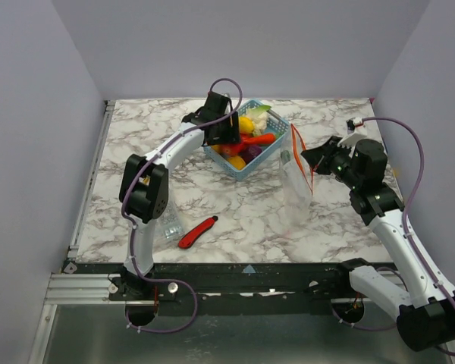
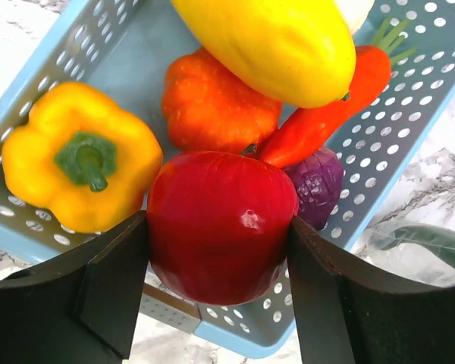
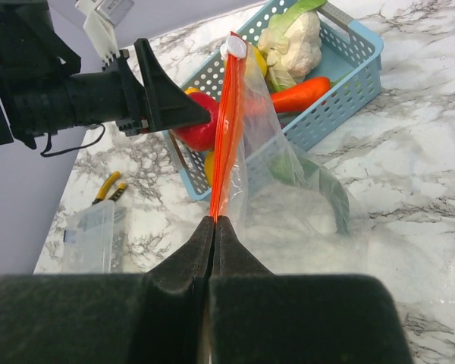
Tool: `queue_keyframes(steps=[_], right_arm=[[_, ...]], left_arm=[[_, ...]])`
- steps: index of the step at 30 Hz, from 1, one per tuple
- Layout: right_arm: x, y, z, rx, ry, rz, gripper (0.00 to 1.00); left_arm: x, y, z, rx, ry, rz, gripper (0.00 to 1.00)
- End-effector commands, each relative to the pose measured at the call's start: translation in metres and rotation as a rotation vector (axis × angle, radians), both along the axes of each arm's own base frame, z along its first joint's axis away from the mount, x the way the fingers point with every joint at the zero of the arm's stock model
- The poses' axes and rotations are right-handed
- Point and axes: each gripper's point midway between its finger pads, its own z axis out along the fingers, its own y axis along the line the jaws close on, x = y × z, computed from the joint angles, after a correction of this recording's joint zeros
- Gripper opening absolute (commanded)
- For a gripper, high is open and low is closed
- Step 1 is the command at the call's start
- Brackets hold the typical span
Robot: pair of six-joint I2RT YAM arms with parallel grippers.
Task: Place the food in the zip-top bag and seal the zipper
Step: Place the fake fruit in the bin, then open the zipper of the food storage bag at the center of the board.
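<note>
1. Table (image 1: pixel 250 220): marble-patterned top. The blue basket (image 1: pixel 277 152) and the zip-top bag (image 1: pixel 297 186) stand just beside each other on it.
2. Zip-top bag: stands on edge to the right of the basket, hung from its mouth. A green shape shows at it; whether this lies inside cannot be told.
3. Blue basket: holds the food (image 2: pixel 83 159), namely yellow, orange, purple and white pieces.
4. Left gripper (image 2: pixel 218 265): at the basket's near wall, fingers pressed on both sides of the red fruit (image 2: pixel 220 224). Step in hand, as judged: pick-up of one piece, with most pieces yet to be loaded.
5. Right gripper (image 3: pixel 214 227): clenched on the zipper (image 3: pixel 226 129), holding the bag up.
6. Red fruit: the next move calls for a lift clear of the rim, then a carry rightward to the bag mouth.
7. Zipper: the mouth looks nearly flat, so it probably needs spreading before insertion.
</note>
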Motion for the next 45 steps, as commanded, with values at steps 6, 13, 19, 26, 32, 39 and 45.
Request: queue_keyframes(steps=[6, 13, 19, 26, 32, 39, 45], right_arm=[[0.003, 0.003, 0.002, -0.015, 0.002, 0.018, 0.00], [0.003, 0.007, 0.005, -0.003, 0.007, 0.033, 0.00], [0.001, 0.011, 0.007, 0.015, 0.010, 0.053, 0.00], [-0.005, 0.007, 0.011, 0.012, 0.001, 0.043, 0.00], [-0.009, 0.007, 0.014, 0.021, -0.009, 0.041, 0.00], [-0.011, 0.007, 0.016, 0.029, -0.018, 0.047, 0.00], [-0.012, 0.008, 0.016, 0.031, -0.018, 0.051, 0.00]], left_arm=[[-0.025, 0.002, 0.051, -0.058, -0.038, -0.033, 0.92], [-0.102, -0.049, 0.162, -0.470, -0.130, -0.271, 0.69], [-0.163, -0.114, 0.201, -0.752, -0.038, -0.516, 0.75], [-0.166, -0.151, 0.192, -0.774, 0.000, -0.496, 0.50], [-0.164, -0.153, 0.177, -0.763, -0.007, -0.400, 0.47], [-0.158, -0.172, 0.159, -0.761, 0.072, -0.362, 0.41], [-0.159, -0.191, 0.154, -0.738, 0.099, -0.385, 0.38]])
